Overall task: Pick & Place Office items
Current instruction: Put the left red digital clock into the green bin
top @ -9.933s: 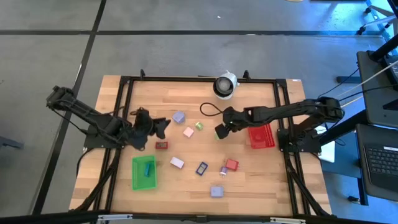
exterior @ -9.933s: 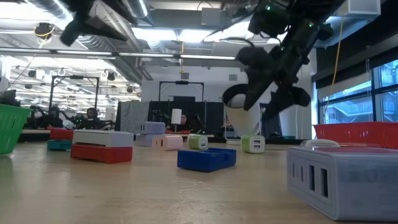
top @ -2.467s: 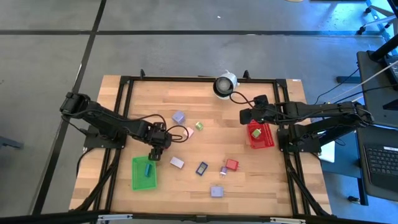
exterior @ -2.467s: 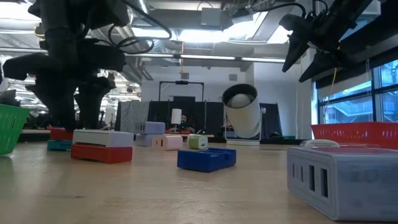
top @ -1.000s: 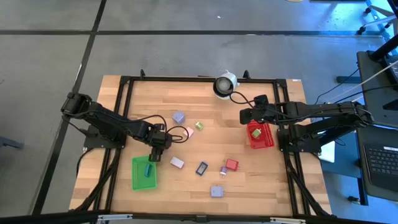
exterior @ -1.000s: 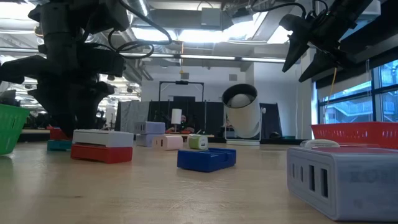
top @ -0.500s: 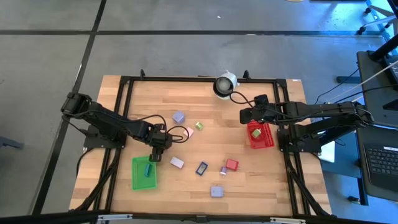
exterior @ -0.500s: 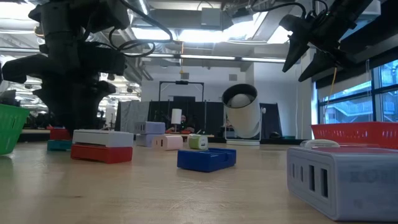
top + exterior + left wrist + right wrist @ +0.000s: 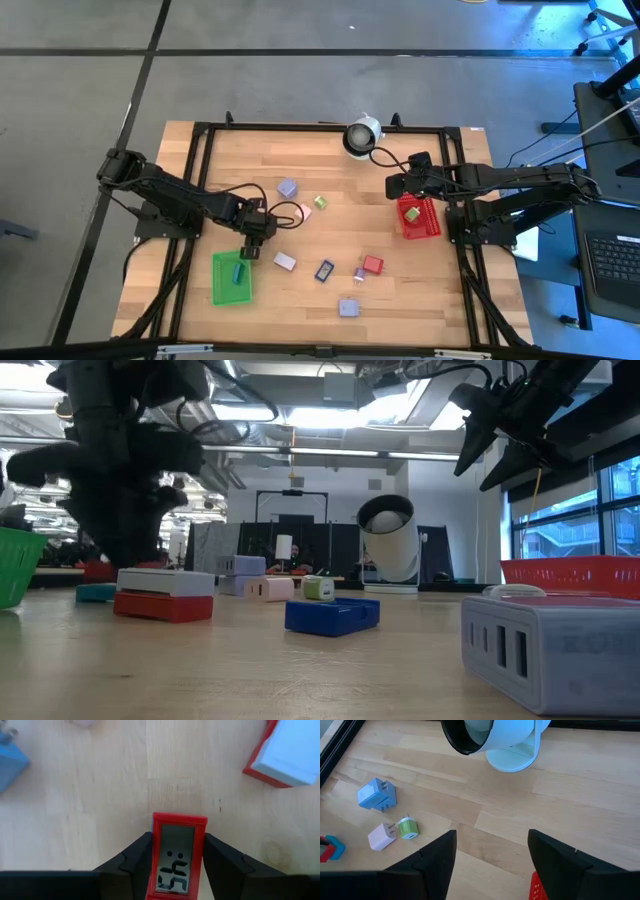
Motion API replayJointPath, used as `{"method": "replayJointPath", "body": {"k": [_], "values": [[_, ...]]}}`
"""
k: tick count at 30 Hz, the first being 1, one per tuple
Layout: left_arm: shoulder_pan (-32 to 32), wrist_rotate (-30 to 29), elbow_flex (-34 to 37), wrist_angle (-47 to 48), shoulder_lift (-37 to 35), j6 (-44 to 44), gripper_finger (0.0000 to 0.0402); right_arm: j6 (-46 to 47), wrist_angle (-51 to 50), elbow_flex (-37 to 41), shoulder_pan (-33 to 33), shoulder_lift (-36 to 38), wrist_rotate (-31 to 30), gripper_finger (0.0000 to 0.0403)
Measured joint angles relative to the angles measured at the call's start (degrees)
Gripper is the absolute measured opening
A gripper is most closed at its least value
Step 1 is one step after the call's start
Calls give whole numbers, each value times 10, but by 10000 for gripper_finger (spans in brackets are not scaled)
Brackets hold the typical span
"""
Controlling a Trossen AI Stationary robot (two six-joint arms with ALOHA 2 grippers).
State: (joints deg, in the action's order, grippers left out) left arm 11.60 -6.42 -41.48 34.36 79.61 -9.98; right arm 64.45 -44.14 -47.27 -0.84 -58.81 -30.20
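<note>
My left gripper (image 9: 252, 240) is shut on a small red clock with a grey display (image 9: 176, 854), just past the far edge of the green bin (image 9: 222, 290), which holds a teal piece (image 9: 238, 270). A blue sliver (image 9: 151, 826) shows behind the clock. My right gripper (image 9: 392, 186) hangs open above the table at the far left corner of the red bin (image 9: 430, 225). Lavender (image 9: 287, 188), pink (image 9: 304, 211) and light green (image 9: 320, 202) pieces lie between the arms. A red-and-white block (image 9: 285, 262), a blue piece (image 9: 325, 271) and a red piece (image 9: 373, 265) lie nearer. My left gripper pinches the red clock by its two long sides (image 9: 154, 851), one finger (image 9: 135, 857) on each side, coming from above and pointing down. The display faces the wrist camera. In the low view the clock (image 9: 100, 571) sits at table height; whether it is lifted clear I cannot tell.
A round white-and-black device (image 9: 361, 136) stands at the far edge, the right arm's cord looping near it. A lavender power block (image 9: 348, 307) lies near the near edge. Black frame rails run along the table's left, right and far sides. Several pieces lie between the bins.
</note>
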Motion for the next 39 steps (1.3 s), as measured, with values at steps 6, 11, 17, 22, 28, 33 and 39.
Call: {"method": "replayJointPath", "body": {"k": [6,11,17,22,28,33,39], "values": [[-1,-45,-35,1,-26,64,154,-2,2,0,0,0,-1,246],[-14,-161,-45,-30,-48,163,154,-3,5,0,0,0,-11,246],[-84,-211,-46,-177,-65,190,154,-3,5,0,0,0,-22,246],[-132,-123,-46,-428,-68,128,157,-4,7,0,0,0,-24,246],[-130,-52,-46,-714,-68,79,152,-21,8,0,0,0,-21,246],[-109,-60,-46,-856,-68,78,156,-39,9,0,0,0,-15,246],[-87,-127,-46,-864,-68,83,155,-77,12,0,0,0,13,246]]}}
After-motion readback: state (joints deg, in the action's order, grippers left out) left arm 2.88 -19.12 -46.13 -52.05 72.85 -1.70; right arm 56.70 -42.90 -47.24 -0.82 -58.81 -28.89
